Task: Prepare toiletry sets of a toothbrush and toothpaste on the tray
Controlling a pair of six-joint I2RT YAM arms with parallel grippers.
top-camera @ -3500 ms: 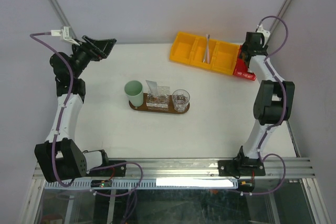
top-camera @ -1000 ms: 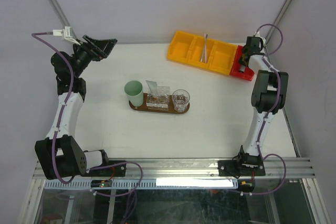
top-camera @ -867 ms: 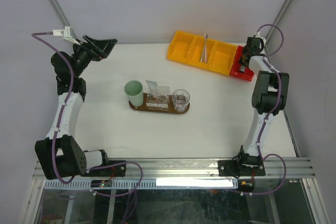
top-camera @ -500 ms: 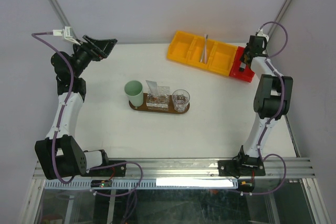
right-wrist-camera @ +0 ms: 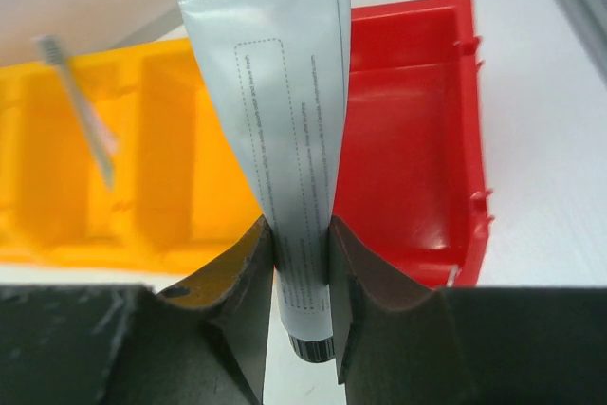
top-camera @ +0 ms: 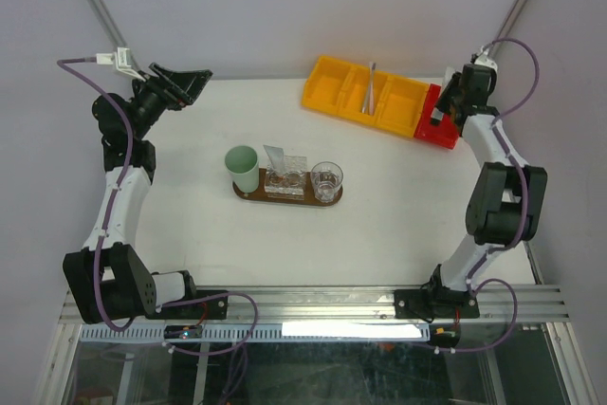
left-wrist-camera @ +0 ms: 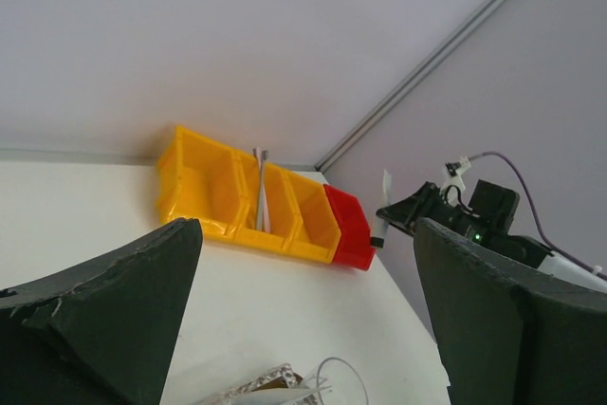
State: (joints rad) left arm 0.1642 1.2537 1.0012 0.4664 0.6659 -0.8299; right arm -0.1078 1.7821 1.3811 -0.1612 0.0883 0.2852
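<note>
My right gripper point(right-wrist-camera: 302, 246) is shut on a white toothpaste tube point(right-wrist-camera: 285, 139), crimped end pointing away, held above the red bin point(right-wrist-camera: 417, 168). In the top view the right gripper point(top-camera: 446, 111) is at the far right over the red bin point(top-camera: 438, 132). A pale toothbrush point(top-camera: 372, 90) stands in the yellow bin point(top-camera: 370, 97); it also shows in the right wrist view point(right-wrist-camera: 81, 111). The dark wooden tray point(top-camera: 287, 194) lies mid-table with two clear glasses point(top-camera: 325, 180) on it; one holds a white tube point(top-camera: 277, 158). My left gripper point(top-camera: 185, 82) is open, raised at the far left.
A mint-green cup point(top-camera: 243, 168) stands at the tray's left end. The yellow bin and red bin sit along the far right edge of the table. In the left wrist view the yellow bin point(left-wrist-camera: 237, 201) and my right arm point(left-wrist-camera: 474, 225) show.
My right gripper went down into the red bin, then rose with the toothpaste tube in it. The yellow bin shifted slightly left. The left arm has not moved.
</note>
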